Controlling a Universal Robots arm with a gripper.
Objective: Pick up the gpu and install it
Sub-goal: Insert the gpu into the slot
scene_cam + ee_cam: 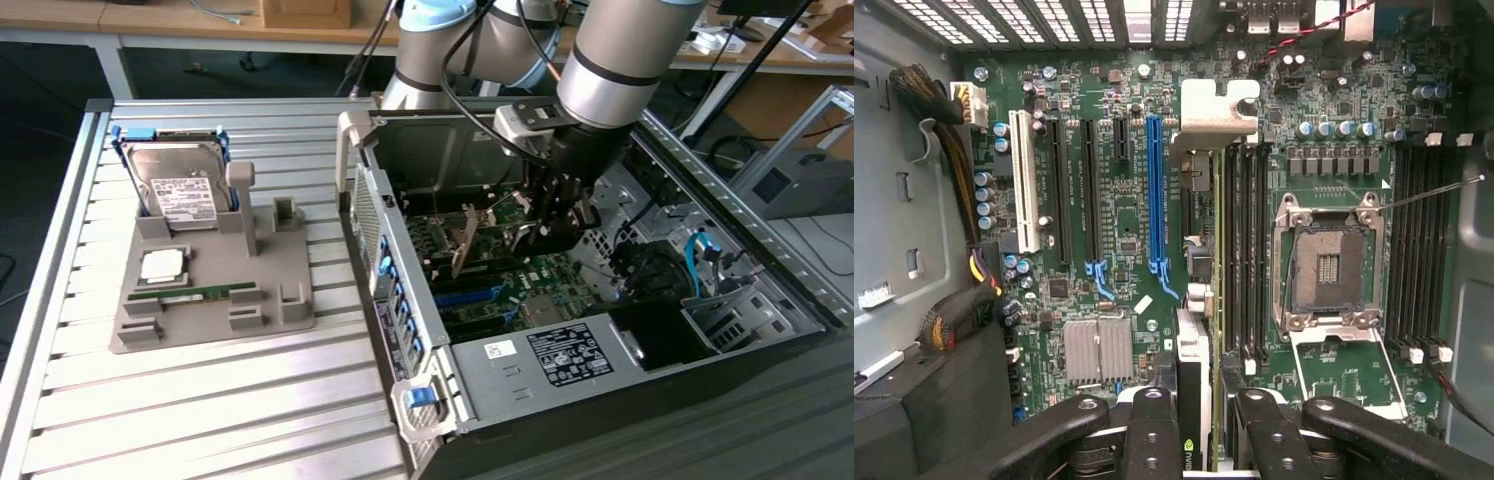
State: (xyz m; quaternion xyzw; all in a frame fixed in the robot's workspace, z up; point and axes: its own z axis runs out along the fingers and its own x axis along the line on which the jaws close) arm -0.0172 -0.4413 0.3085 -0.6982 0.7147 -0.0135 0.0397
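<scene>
Wrist view: the gpu (1192, 400) is seen edge-on, clamped between the gripper (1206, 440) fingers (1154, 440), so the jaws are closed on the card and nothing else. It's held inside the case over the board (1114, 240), lined up between the blue slot (1154, 190) and the RAM slots (1246, 250). Whether it's actually seated can't be told.

It's pretty crowded around it. Past the blue slot, two black slots (1061, 190) and a white slot (1026, 195) are laid out side by side, with a finned heatsink (1099, 350) nearby. The open CPU socket (1326, 265) is found beyond the RAM slots, and a cable bundle (952, 150) is draped along the case wall.

The card itself is thin and dark along the edge, with a small green logo near the fingers. A pale metal bracket (1214, 105) is fitted at the end towards the vented wall (1094, 15). In the exterior view the gpu (463, 245) is shown with a tan face, standing on edge and a bit tilted, with the gripper (550, 230) reached down into the open case (454, 385).

The case is laid on its side on a slatted metal table (200, 400). On the exterior view's left a grey tray (214, 320) is loaded with an upright hard drive (180, 195), a chip (163, 265) and a green memory stick (200, 293). Wooden desks (174, 18) are seen behind.
</scene>
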